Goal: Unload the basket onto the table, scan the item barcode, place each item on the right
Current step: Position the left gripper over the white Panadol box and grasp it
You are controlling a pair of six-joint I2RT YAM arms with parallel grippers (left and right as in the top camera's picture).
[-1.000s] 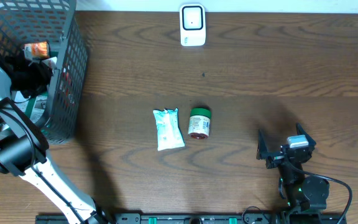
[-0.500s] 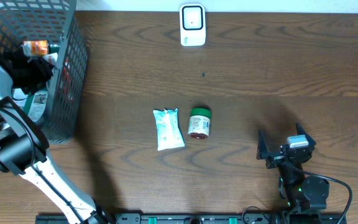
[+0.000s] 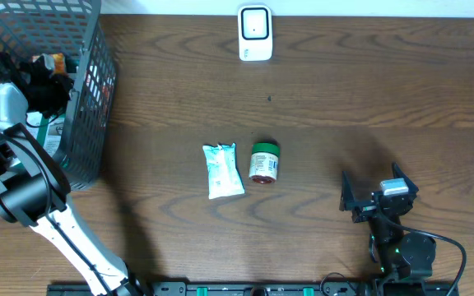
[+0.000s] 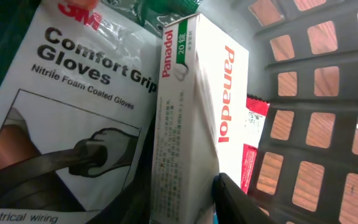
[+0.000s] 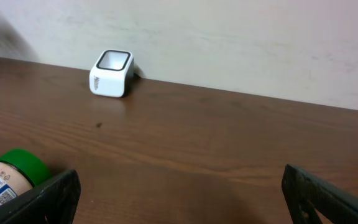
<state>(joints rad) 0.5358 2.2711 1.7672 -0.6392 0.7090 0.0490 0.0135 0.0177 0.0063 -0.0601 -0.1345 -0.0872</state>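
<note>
Desk (image 3: 344,99): wire basket (image 3: 97,90) at far left. Left jaws are inside it, one finger (image 4: 235,202) against the medicine box (image 4: 191,106) beside a glove pack (image 4: 61,124); whether they grip cannot be told. Right jaws released, near right. Scanner (image 3: 254,33) far centre.

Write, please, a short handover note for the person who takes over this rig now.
Left gripper is down in the basket, one finger beside the Panadol box; grip unclear. Right gripper is open and empty. Jar and white pouch lie mid-table; scanner stands at the far edge. Nothing is at the scanner. Left to do: lift the box out, show its barcode to the scanner.
</note>
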